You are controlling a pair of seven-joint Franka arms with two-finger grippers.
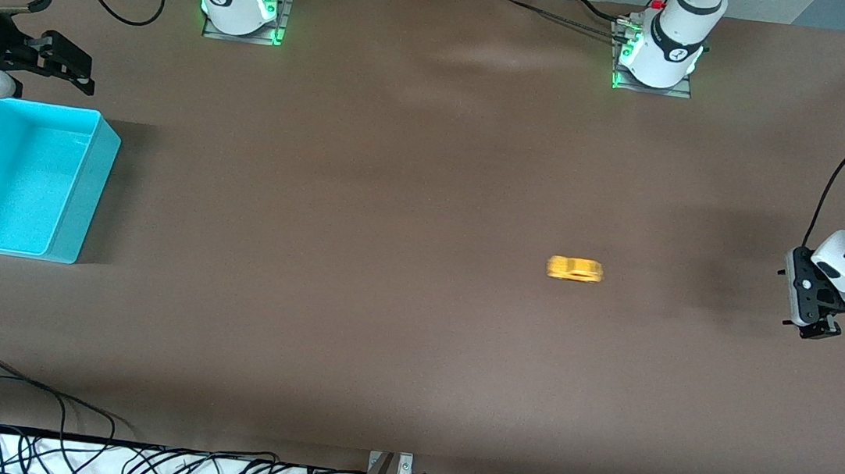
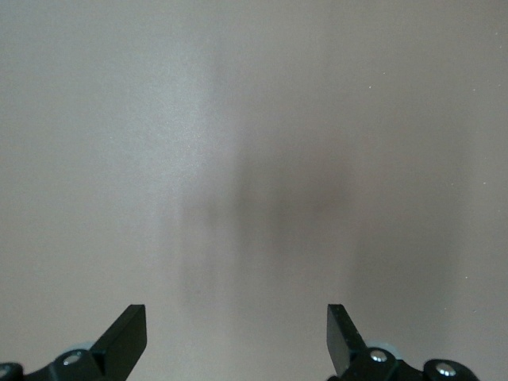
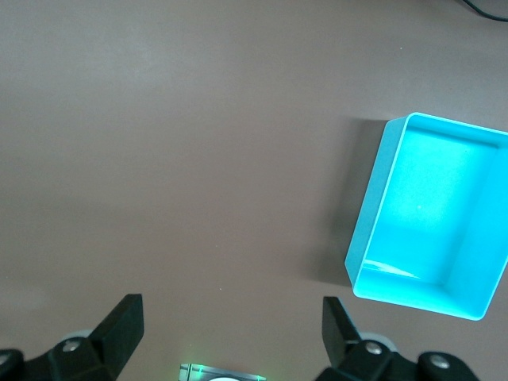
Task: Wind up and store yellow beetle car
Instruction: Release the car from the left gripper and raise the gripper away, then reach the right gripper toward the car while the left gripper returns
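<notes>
Sitting alone on the bare table (image 1: pixel 411 346), the car (image 1: pixel 575 269) is free of both hands and looks smeared lengthwise in the front view, so I judge it is rolling under its own spring rather than parked. Landmark for everything below: the bin (image 1: pixel 83 178).

- Car: well apart from the bin, toward the left arm's end of the table, a bit nearer the front camera than the bin. Long axis points roughly along the table toward the bin.
- Left hand (image 1: pixel 813 329): released, fingers (image 2: pixel 127 337) spread wide with only bare table under them. It hangs at the table's edge, farther from the bin than the car is. Likely reason: clear of the car's path.
- Right hand (image 1: pixel 67 66): also released and empty, fingers (image 3: pixel 119 325) apart. It hovers just beside the bin, over the table at the bin's base-side edge, waiting. Sensible spot for catching the car or dropping it in.
- Bin: open side up, nothing in it, so storing is not yet done.

Risk: the car veers and misses the bin, then needs a regrasp on a small rounded body.
</notes>
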